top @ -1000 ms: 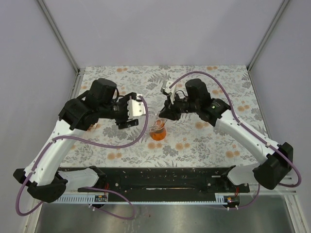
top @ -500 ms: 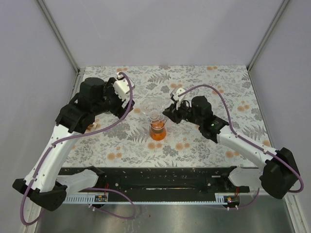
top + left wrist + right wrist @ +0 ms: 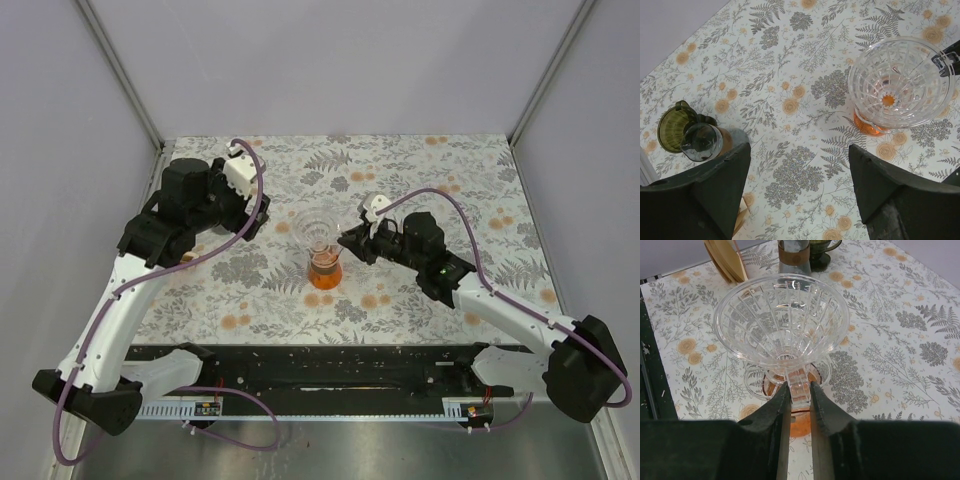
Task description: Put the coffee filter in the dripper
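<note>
1. The right arm reaches low from the near right corner toward the middle of the worktop, its forearm stretched out nearly level and the wrist pointing at the left edge.
2. The right gripper is clamped on the clear tab handle of the dripper, one finger pressing each side of the tab just under the bowl.
3. The dripper is upright about midway between the far and near edges, a little left of centre, held over an orange vessel.
4. The dripper's ribbed glass bowl shows clear through to the orange below.
5. The left arm rises from the near left corner and folds at the elbow, holding its wrist high over the left part of the worktop, well apart from the dripper.
6. The left gripper slants well off straight down with its fingers spread wide, gripping nothing.
7. A green cup and a glass with a brown band stand touching, toward the left edge.
8. A tan, thin-edged stack stands beside them; whether it is the coffee filter cannot be told.
</note>
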{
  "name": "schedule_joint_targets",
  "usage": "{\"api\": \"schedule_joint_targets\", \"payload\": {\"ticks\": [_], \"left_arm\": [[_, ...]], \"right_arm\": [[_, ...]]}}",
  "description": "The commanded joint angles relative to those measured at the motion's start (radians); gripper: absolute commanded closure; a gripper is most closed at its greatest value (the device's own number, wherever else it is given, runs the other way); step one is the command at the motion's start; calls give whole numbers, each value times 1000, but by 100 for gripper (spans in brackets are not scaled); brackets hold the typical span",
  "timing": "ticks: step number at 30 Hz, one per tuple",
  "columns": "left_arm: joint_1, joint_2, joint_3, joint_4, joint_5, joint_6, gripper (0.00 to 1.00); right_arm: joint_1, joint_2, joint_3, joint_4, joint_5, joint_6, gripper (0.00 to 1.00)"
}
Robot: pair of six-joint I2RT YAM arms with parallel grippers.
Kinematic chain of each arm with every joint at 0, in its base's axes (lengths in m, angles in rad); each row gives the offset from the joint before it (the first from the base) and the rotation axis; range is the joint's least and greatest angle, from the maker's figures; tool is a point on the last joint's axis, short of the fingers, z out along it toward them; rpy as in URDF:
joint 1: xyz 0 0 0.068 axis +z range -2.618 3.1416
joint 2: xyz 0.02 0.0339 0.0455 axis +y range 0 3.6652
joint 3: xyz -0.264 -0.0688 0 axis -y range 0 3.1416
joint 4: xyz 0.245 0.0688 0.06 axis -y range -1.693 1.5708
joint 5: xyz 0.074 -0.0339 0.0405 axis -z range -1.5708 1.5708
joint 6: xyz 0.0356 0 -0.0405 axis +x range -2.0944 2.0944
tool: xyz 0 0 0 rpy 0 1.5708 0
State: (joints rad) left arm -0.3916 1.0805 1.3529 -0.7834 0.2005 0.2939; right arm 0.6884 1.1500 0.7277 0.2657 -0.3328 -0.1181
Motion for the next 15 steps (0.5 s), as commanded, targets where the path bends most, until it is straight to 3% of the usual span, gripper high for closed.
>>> {"api": "schedule_joint_targets", "payload": {"ticks": [1, 15], "left_arm": [[14, -8, 5, 58, 14, -19, 17], [31, -14, -11, 58, 54, -15, 17]], "right_arm": [[8, -26, -39, 98, -17, -15, 100], [8, -24, -80, 86, -6, -28, 100]]}}
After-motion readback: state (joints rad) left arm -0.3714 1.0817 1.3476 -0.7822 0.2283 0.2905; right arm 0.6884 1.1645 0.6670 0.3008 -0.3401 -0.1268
